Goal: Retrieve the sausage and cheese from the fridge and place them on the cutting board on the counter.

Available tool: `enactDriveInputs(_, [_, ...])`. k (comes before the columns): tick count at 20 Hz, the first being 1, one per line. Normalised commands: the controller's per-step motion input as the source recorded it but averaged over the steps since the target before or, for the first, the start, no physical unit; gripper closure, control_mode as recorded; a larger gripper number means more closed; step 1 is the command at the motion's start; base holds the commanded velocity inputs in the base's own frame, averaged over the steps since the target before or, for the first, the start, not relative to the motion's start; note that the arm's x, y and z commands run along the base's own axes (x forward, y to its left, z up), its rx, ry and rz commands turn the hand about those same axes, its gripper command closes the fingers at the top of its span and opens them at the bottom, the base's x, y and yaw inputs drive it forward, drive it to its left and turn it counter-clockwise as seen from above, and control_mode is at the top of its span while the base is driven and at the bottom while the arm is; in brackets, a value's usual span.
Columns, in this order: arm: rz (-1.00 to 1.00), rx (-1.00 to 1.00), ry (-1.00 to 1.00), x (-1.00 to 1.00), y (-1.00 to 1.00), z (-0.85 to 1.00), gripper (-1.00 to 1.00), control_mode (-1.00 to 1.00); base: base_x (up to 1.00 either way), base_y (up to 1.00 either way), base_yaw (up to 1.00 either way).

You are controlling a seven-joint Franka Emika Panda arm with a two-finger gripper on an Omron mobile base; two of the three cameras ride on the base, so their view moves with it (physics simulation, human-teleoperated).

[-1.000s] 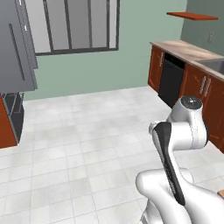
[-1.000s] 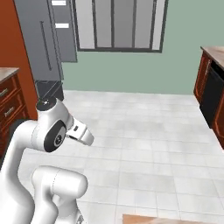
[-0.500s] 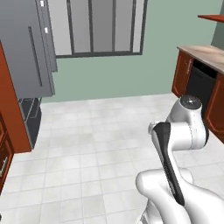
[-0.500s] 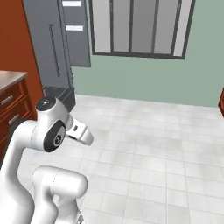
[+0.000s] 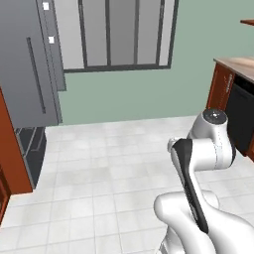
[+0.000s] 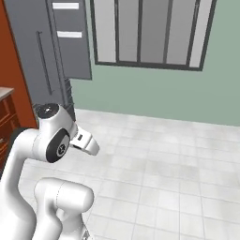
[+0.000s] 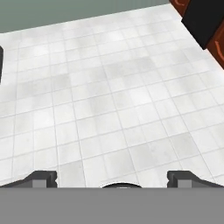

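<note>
Change since earlier: the whole picture has slid in both base views, so the cameras have turned with the base; the fridge [image 5: 30, 74] now stands larger and further into the left base view, and the counter [image 5: 238, 67] has slipped toward the right edge.
Fridge look: tall grey metal body with a long dark vertical bar handle [image 5: 35, 74]; small white patches near its top; a dark lower section with rails shows beneath it.
Fridge place: at 10 o'clock in the left base view, at 11 o'clock in the right base view [image 6: 51, 51], beside the dark-framed window [image 6: 150, 33].
Fridge axis: long axis upright, handle running vertically with it.
Counter: a beige strip at 2 o'clock in the left base view, over red-brown cabinets and a black appliance front [image 5: 240, 119].
Gripper: jaws spread wide, holding nothing; the two dark fingertips [image 7: 43, 178] rise at 6 o'clock in the hand view above bare white floor tiles [image 7: 109, 100].
Arm: folded over the floor, well apart from the fridge.
</note>
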Motion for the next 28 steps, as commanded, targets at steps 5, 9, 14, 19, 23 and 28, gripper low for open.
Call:
enactDriveInputs(5, [0.00,0.00,0.00,0.00,0.00,0.00,-1.00,1.00,0.88,-0.19,0.02])
enactDriveInputs(9, [0.00,0.00,0.00,0.00,0.00,0.00,-1.00,1.00,0.88,-0.18,0.02])
enactDriveInputs(14, [0.00,0.00,0.00,0.00,0.00,0.00,-1.00,1.00,0.88,-0.19,0.02])
enactDriveInputs(19, [0.00,0.00,0.00,0.00,0.00,0.00,-1.00,1.00,0.86,-0.23,0.02])
enactDriveInputs(23, [0.00,0.00,0.00,0.00,0.00,0.00,-1.00,1.00,0.83,-0.28,0.02])
enactDriveInputs(28, [0.00,0.00,0.00,0.00,0.00,0.00,-1.00,1.00,0.82,-0.28,0.02])
